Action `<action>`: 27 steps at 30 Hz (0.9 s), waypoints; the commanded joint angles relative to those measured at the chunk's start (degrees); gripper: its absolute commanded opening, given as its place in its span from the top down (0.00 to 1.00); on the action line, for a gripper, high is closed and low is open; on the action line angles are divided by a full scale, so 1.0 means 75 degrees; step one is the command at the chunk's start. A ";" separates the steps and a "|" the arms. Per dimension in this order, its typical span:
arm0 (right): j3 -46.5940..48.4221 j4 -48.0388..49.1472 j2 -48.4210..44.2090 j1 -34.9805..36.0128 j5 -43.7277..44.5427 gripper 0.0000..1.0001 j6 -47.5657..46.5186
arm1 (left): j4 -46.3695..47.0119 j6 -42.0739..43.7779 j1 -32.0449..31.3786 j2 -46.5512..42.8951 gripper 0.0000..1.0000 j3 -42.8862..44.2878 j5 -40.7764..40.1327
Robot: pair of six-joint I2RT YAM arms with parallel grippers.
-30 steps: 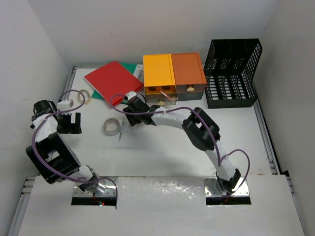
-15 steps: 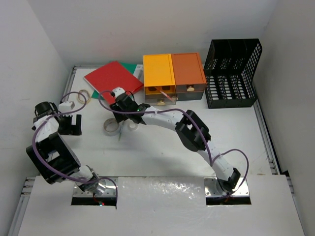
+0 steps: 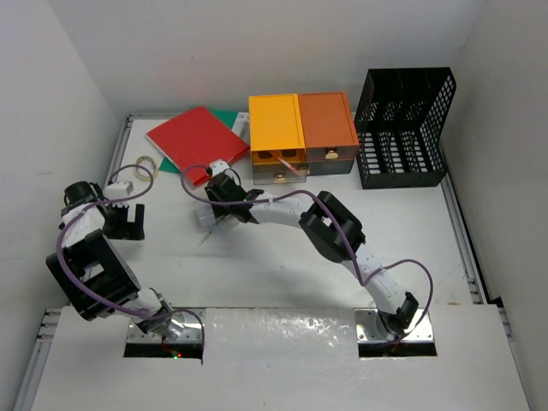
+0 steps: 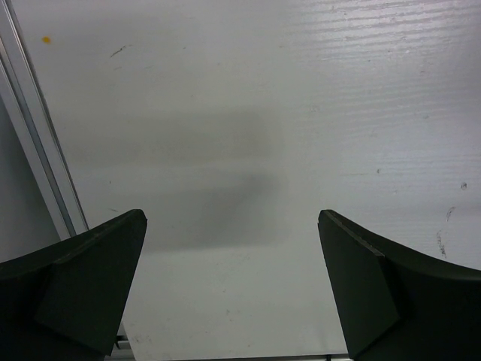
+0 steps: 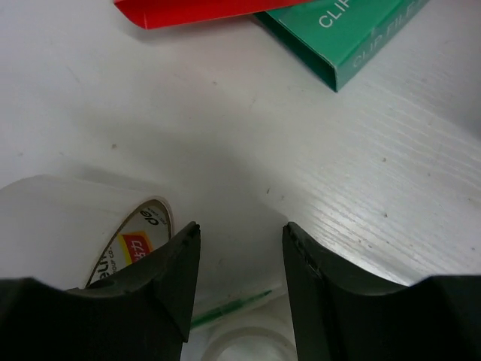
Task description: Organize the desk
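Note:
The desk (image 3: 282, 265) is a wide white tabletop with grey side rails. My right gripper (image 3: 221, 208) reaches far left over it, near the red folder. In the right wrist view its jaws (image 5: 240, 229) stand partly apart with bare desk (image 5: 338, 188) between them. A white tape roll (image 5: 75, 226) lies just left of the left finger. A green pen (image 5: 233, 308) and a second white ring (image 5: 248, 350) lie low between the fingers. My left gripper (image 3: 124, 221) hangs wide open over bare desk (image 4: 263, 90) by the left rail, nothing between its jaws (image 4: 233, 218).
A red folder (image 3: 193, 137) and a green box (image 5: 346, 34) lie at the back left. A yellow-and-orange drawer box (image 3: 300, 128) and a black mesh rack (image 3: 402, 128) stand along the back. A thin tape ring (image 3: 145, 164) lies near the left rail (image 4: 41, 150).
My right gripper swung left, then a little back right, and its jaws have narrowed. It now sits beside the tape roll in the top view. The left arm barely moved.

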 commanded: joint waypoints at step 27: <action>0.1793 -0.0506 -0.0419 0.1536 -0.1289 0.54 -0.3730 | 0.0101 0.0235 0.0036 -0.0226 0.03 -0.0017 0.0194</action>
